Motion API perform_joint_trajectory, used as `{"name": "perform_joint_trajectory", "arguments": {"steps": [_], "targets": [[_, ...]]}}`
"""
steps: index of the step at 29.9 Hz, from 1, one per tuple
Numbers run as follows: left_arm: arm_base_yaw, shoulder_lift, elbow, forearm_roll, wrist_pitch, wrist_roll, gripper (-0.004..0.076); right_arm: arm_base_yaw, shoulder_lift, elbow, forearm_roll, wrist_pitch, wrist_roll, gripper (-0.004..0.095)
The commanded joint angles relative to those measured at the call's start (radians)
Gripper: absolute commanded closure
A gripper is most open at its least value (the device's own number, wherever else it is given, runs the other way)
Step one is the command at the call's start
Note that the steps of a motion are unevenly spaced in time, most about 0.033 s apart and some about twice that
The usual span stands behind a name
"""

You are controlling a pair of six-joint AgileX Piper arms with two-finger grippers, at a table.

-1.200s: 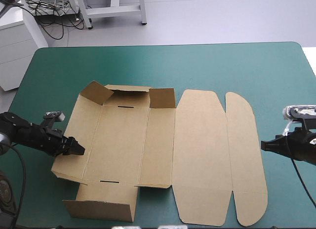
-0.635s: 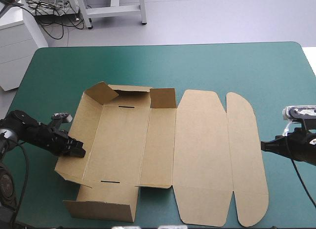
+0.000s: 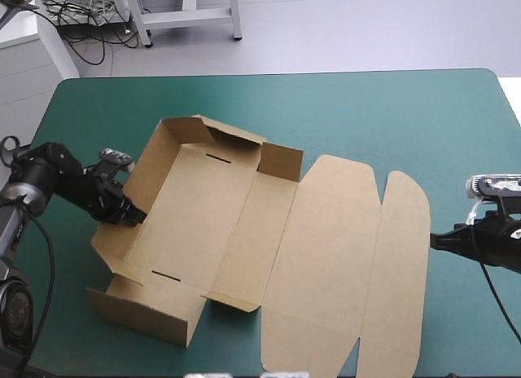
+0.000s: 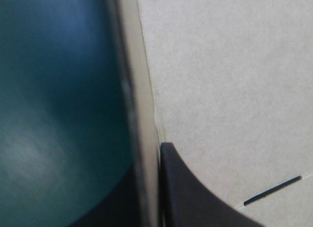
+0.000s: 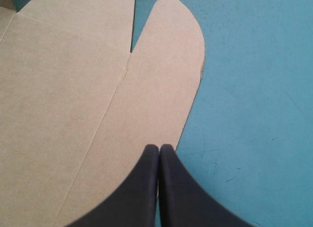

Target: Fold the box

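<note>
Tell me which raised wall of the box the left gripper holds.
The long left wall, pinched by the left gripper; the far wall and near wall stand free.

- Bright, even light falls on the teal-green cover (image 3: 391, 117).
- The box (image 3: 269, 231) shows faint, soft shading at its raised walls.
- In the left wrist view the cover is dim, with a pale sheen.

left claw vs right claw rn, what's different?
Grip: left claw is shut on the box's left wall, with board between its fingers. Right claw is shut on nothing, fingers meeting.
Place: left claw is at that raised wall. Right claw sits near the table's right edge, its tip held well above the table, touching nothing.
Shared: both point inward toward the box.
</note>
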Motion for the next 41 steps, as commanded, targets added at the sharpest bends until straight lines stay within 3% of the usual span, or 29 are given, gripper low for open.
{"name": "perform_joint_trajectory", "arguments": {"steps": [1, 10, 16, 20, 27, 35, 41], "targets": [[-0.127, -0.035, -0.161, 0.088, -0.054, -0.028, 0.0734, -0.007, -0.009, -0.025, 0.025, -0.039, -0.008, 0.0928], [-0.544, -0.033, -0.408, 0.565, -0.242, -0.181, 0.0734, -0.007, -0.009, -0.025, 0.025, -0.047, -0.008, 0.0928], [-0.775, -0.033, -0.44, 0.932, -0.329, -0.221, 0.0734, -0.007, -0.009, -0.025, 0.029, -0.043, -0.006, 0.0928], [-0.884, -0.021, -0.44, 1.05, -0.385, -0.233, 0.0734, -0.007, -0.009, -0.025, 0.031, -0.036, -0.006, 0.0928], [-0.988, 0.021, -0.44, 1.245, -0.41, -0.35, 0.0734, -0.007, -0.009, -0.025, 0.033, -0.029, -0.006, 0.0928], [-1.004, 0.079, -0.433, 1.305, -0.428, -0.504, 0.0734, -0.007, -0.009, -0.025, 0.038, -0.075, -0.006, 0.0926], [-1.035, 0.079, -0.305, 1.651, -0.528, -0.8, 0.0734, -0.007, -0.009, -0.025, 0.04, -0.08, -0.006, 0.0926]]}}
